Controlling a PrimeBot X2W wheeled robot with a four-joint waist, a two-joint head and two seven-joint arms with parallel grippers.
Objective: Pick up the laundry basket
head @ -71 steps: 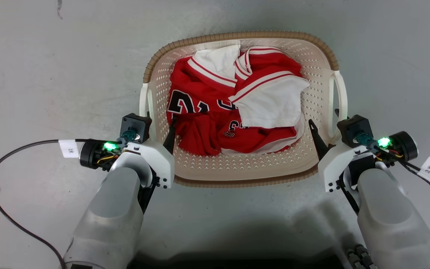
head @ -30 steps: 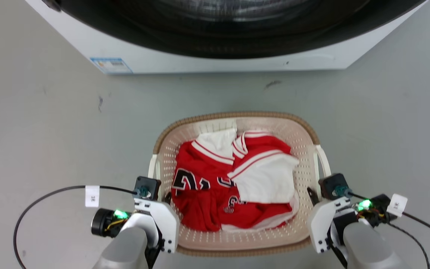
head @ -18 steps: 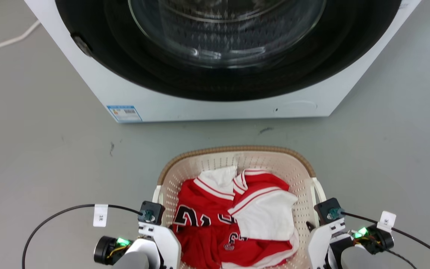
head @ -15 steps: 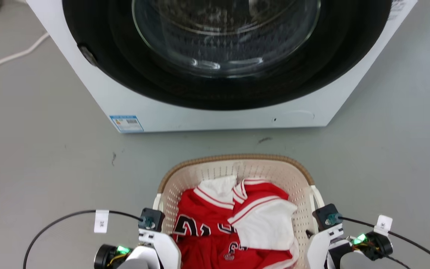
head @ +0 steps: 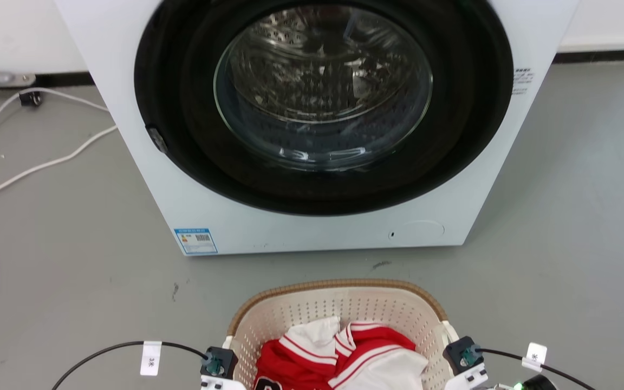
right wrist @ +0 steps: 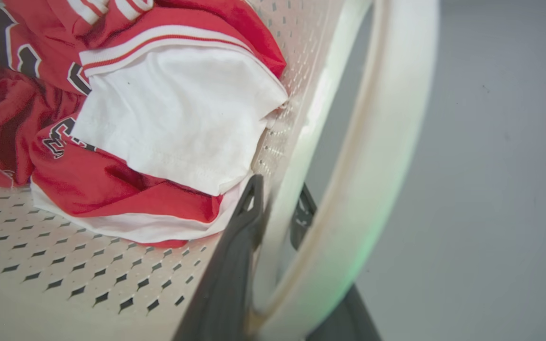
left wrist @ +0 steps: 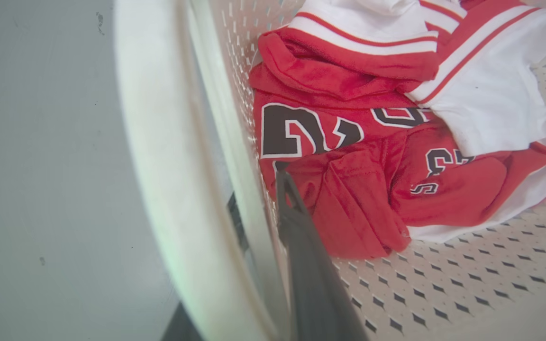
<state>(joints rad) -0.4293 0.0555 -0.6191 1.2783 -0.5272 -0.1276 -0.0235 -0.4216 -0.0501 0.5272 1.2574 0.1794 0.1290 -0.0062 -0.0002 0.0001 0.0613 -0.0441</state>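
Peering down from the head, the basket [head: 339,286] lies near the washer [head: 312,233]; it looks like light, stiff plastic with soft jerseys [head: 344,352] inside, best lifted by both sides together, and since no washer showed earlier, the camera has tipped up. Left wrist: the left end effector [left wrist: 256,184] is clamped across the basket's side by the handle [left wrist: 159,142]. Right wrist: the right end effector [right wrist: 277,189] pinches its side likewise.

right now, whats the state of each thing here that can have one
laundry basket, loaded and clamped at both side walls
left claw, shut on the basket's side wall, one finger inside
right claw, shut on the opposite side wall
washer door, closed
red and white jerseys, crumpled inside the basket
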